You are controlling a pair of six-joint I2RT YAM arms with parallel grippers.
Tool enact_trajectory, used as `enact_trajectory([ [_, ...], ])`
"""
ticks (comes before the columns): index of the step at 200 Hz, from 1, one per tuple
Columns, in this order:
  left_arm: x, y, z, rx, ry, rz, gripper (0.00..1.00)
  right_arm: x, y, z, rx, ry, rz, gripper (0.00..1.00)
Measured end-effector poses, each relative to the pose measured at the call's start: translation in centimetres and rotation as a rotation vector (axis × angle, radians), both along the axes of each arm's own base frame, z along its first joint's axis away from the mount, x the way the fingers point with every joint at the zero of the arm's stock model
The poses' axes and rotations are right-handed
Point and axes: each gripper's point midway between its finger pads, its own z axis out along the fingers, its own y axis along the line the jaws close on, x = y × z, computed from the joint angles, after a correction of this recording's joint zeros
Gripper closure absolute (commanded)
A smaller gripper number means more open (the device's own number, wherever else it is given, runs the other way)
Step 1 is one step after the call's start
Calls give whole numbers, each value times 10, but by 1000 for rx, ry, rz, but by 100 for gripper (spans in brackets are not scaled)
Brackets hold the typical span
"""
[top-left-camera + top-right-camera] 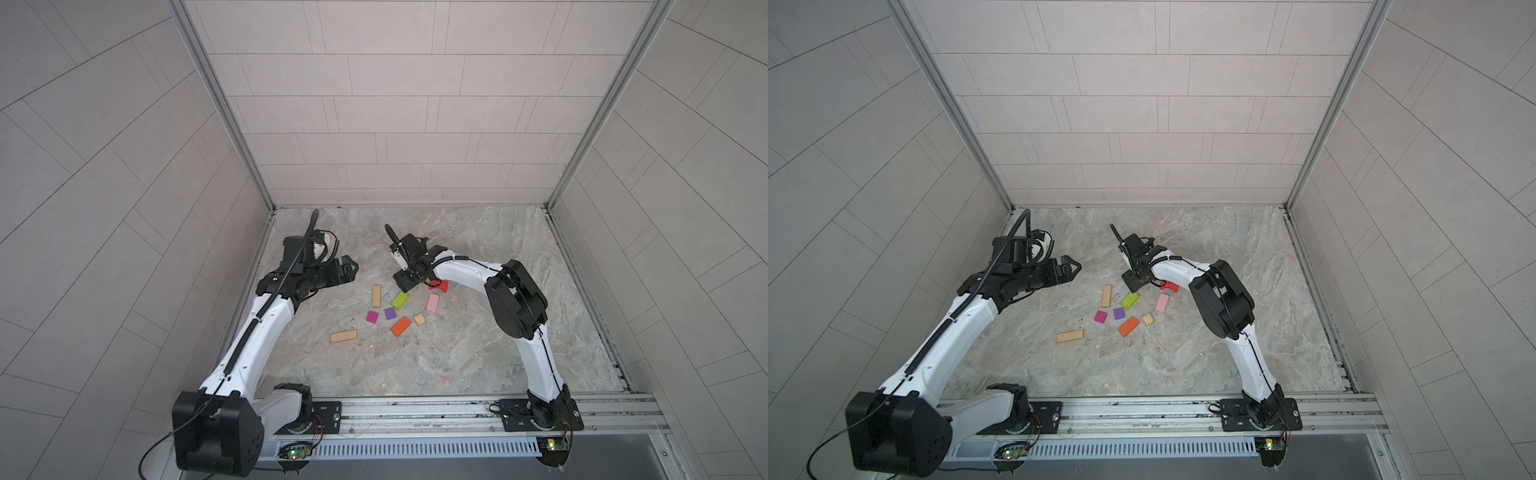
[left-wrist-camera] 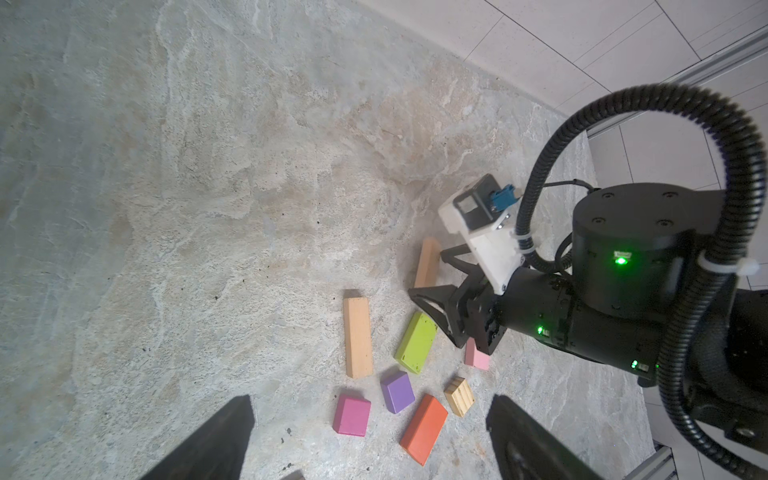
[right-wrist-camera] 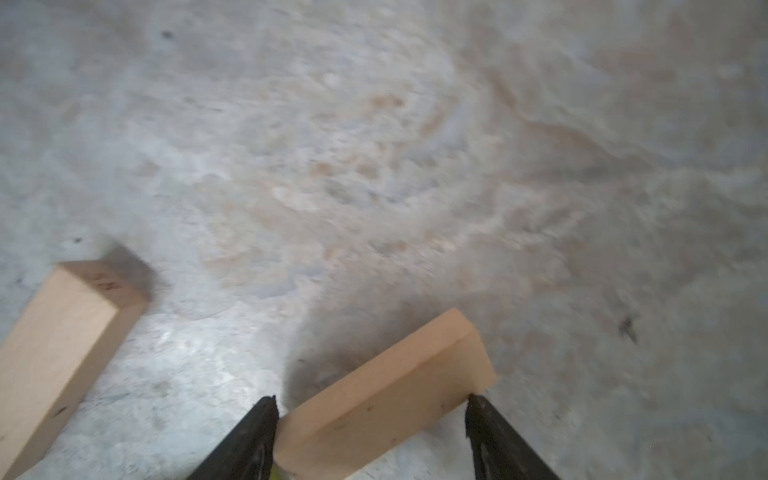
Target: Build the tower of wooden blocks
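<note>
- The right hand (image 3: 370,401) is clenched on a tan bar (image 3: 395,374). In the right wrist view its two black fingers (image 3: 253,440) hold the bar slantwise near its two ends, and the bar's far end sticks out past them.
- A dark shadow lies on the surface (image 1: 457,365) under that tan bar. Whether the bar is lifted clear I cannot tell. In both top views the hand hides it, just below the middle of the frame.
- The left hand (image 1: 350,266) is released, its jaws spread wide and holding nothing. It sits at the left of the frame, clear of the blocks.
- The other wood blocks (image 1: 1119,313) lie singly, flat on the surface, in a loose cluster at the middle of both top views.
- A second bar (image 1: 376,296) lies lengthwise at the cluster's upper left. The green block (image 1: 400,300) is just right of it, slanted.
- The pink block (image 1: 432,302) sits farther right. The red arch (image 1: 439,285) is above it, partly under the right arm.
- Below these, from left to right, are the magenta cube (image 1: 372,317), the purple cube (image 1: 390,313), the orange block (image 1: 401,326) and the ridged piece (image 1: 419,319). They are close together but apart.
- A third bar (image 1: 343,336) lies alone at the lower left of the cluster, nearly crosswise.
- In both top views the right hand hangs just above the green block and beside the red arch.
</note>
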Motion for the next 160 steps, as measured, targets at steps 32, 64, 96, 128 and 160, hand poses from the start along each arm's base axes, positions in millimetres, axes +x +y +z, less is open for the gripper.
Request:
enact_trajectory([
  [32, 0, 0, 0, 0, 1, 0, 5, 2, -22, -4, 9, 36, -180, 27],
  [64, -1, 0, -2, -1, 4, 0, 5, 1, -25, -6, 18, 52, -250, 24],
  [96, -1, 0, -2, -2, 6, 1, 5, -2, -30, -6, -9, 57, -229, 11],
  [128, -1, 0, -2, -2, 6, 2, 5, -4, -37, 0, -51, 59, -169, 11],
  [160, -1, 0, -2, -2, 6, 2, 5, -2, -38, 7, -52, 53, -158, 13],
])
